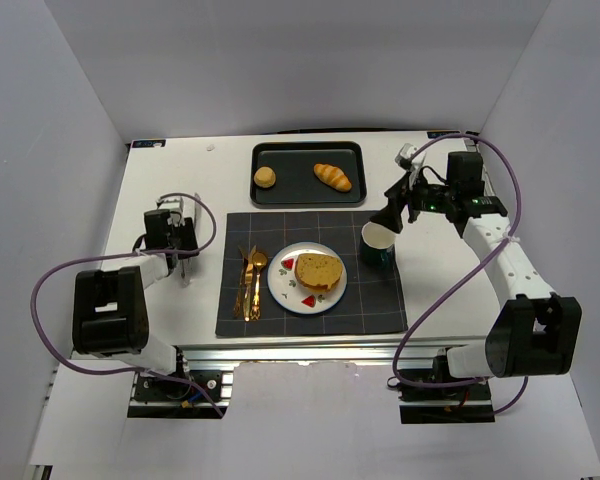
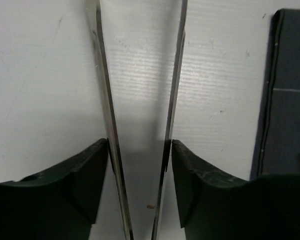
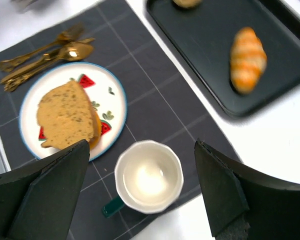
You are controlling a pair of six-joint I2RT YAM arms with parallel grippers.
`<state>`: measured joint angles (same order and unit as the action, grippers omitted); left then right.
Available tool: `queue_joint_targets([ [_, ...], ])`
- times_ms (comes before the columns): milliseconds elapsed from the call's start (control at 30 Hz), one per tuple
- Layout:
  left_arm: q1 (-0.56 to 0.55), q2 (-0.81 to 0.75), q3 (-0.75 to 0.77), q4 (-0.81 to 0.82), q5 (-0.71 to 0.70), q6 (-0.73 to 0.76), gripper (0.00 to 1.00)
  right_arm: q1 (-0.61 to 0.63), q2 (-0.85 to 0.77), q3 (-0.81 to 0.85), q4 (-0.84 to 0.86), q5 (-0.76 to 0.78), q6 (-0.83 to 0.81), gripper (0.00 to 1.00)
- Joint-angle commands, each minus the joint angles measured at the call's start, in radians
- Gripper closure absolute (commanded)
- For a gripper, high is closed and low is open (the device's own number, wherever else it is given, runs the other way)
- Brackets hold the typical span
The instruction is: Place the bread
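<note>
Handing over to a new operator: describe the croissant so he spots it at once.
Find the black tray beyond the dark placemat. The croissant lies in its right half: long, ridged, golden-orange, unlike the small round bun on the left.

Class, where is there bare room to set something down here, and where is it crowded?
Free: the tray between bun and croissant; the mat's near right corner; table left of the tray. Crowded: cutlery, plate and cup sit close.
</note>
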<state>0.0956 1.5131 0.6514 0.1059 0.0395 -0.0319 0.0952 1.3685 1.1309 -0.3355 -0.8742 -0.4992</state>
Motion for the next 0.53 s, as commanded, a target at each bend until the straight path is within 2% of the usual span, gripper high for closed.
queue_joint_targets([
  [0, 0.018, -0.053, -0.024, 0.041, 0.005, -0.019, 0.35, 0.005, -0.009, 0.032, 0.023, 0.165, 0.132, 0.11],
  [67, 0.023, -0.076, -0.025, 0.029, 0.003, -0.019, 0.28, 0.008, 0.006, 0.058, 0.023, 0.237, 0.214, 0.11],
  [167, 0.027, -0.111, -0.026, 0.014, -0.004, -0.023, 0.21, 0.009, 0.021, 0.093, 0.001, 0.335, 0.247, 0.11],
  [333, 0.029, -0.189, -0.006, -0.012, 0.010, -0.060, 0.02, 0.015, 0.020, 0.118, 0.009, 0.395, 0.261, 0.11],
  [500, 0.027, -0.364, 0.007, -0.049, 0.019, -0.144, 0.02, 0.017, 0.037, 0.171, 0.013, 0.408, 0.329, 0.11],
])
